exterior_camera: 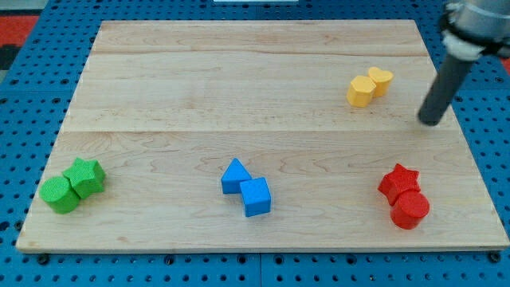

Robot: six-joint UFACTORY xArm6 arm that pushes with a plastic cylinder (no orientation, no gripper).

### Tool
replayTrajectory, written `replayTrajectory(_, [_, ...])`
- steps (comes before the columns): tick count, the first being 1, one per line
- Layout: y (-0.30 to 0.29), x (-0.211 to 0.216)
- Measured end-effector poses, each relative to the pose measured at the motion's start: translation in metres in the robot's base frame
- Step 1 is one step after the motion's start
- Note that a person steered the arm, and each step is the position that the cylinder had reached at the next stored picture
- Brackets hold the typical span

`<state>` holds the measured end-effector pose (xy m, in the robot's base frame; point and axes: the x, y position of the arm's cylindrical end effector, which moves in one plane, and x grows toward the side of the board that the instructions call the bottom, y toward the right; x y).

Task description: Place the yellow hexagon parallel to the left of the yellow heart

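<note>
The yellow hexagon sits on the wooden board at the view's upper right, touching the yellow heart, which lies just up and to its right. My tip is down at the board near its right edge. It stands to the right of both yellow blocks and a little lower, apart from them. Nothing hides the two yellow blocks.
A red star and a red cylinder sit together at the lower right, below my tip. A blue triangle and a blue cube lie at bottom centre. A green star and a green cylinder lie at lower left.
</note>
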<state>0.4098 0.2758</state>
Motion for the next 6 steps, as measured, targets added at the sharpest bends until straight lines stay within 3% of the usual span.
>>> replayTrajectory(1, [-0.013,-0.048])
replayTrajectory(2, [-0.037,-0.061])
replayTrajectory(3, [-0.111,-0.05])
replayTrajectory(4, [-0.146,-0.015])
replayTrajectory(6, [-0.169,0.028])
